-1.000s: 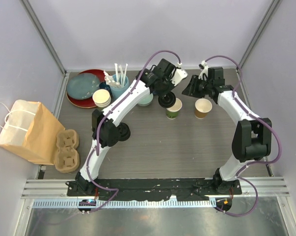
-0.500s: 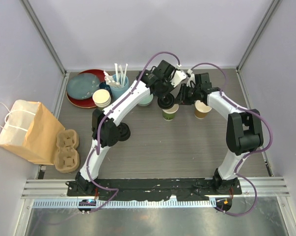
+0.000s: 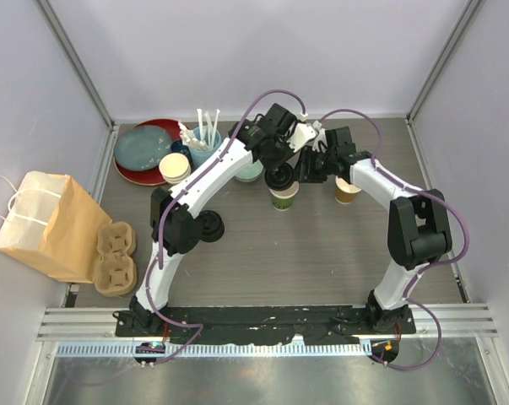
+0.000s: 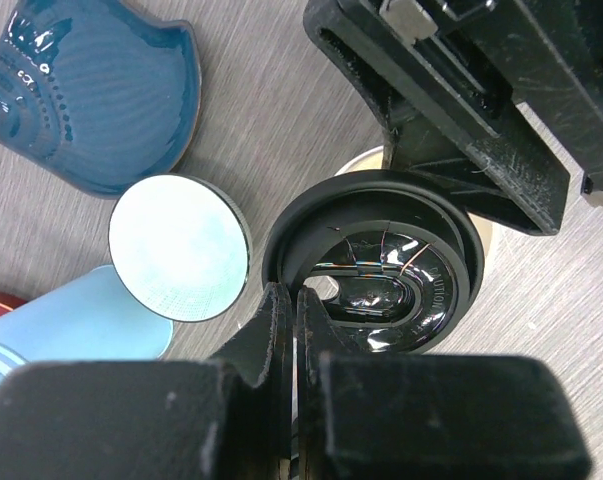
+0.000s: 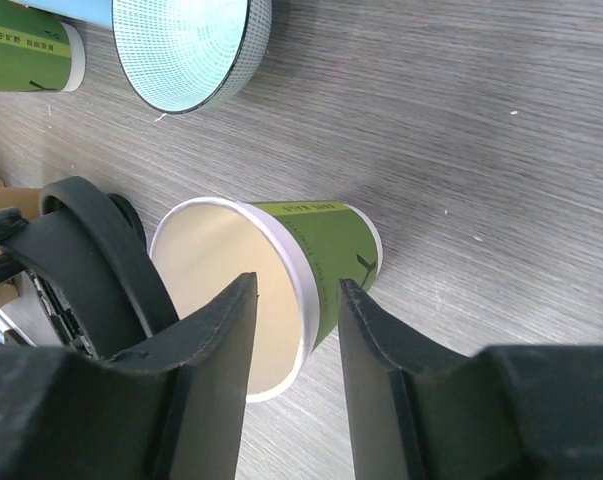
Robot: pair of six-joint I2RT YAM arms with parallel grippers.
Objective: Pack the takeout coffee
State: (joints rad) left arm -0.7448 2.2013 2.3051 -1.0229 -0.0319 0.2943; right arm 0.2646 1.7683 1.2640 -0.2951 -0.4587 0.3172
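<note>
1. At centre frame in the overhead view, the green cup (image 3: pixel 283 201) stands upright on the grey table (image 3: pixel 262 253). The right gripper (image 5: pixel 298 288) reaches in from the right, its fingers parted and astride the cup's rim. In the wrist view one finger is over the open mouth and the other outside the wall, with a gap showing on each side.
2. The left gripper (image 4: pixel 293 300) is clenched on the edge of a round black lid (image 4: pixel 381 290). It holds the lid just above the cup's mouth and overlapping it, with a sliver of cream rim showing past the lid's far edge.
3. The brown cup (image 3: pixel 348 191) sits to the right of the right gripper, apart from it, and a pale bowl (image 5: pixel 186 40) lies just beyond the green cup.
4. A second ago the right gripper hung by the brown cup, clear of the green one, and it has since swung left onto the green cup. The green cup itself now sits a little further left and lower in the frame, while the lid has barely moved.
5. The green cup is lidless, with a cream interior, a white rolled rim and a green wall carrying dark print. The brown cup is also uncovered.
</note>
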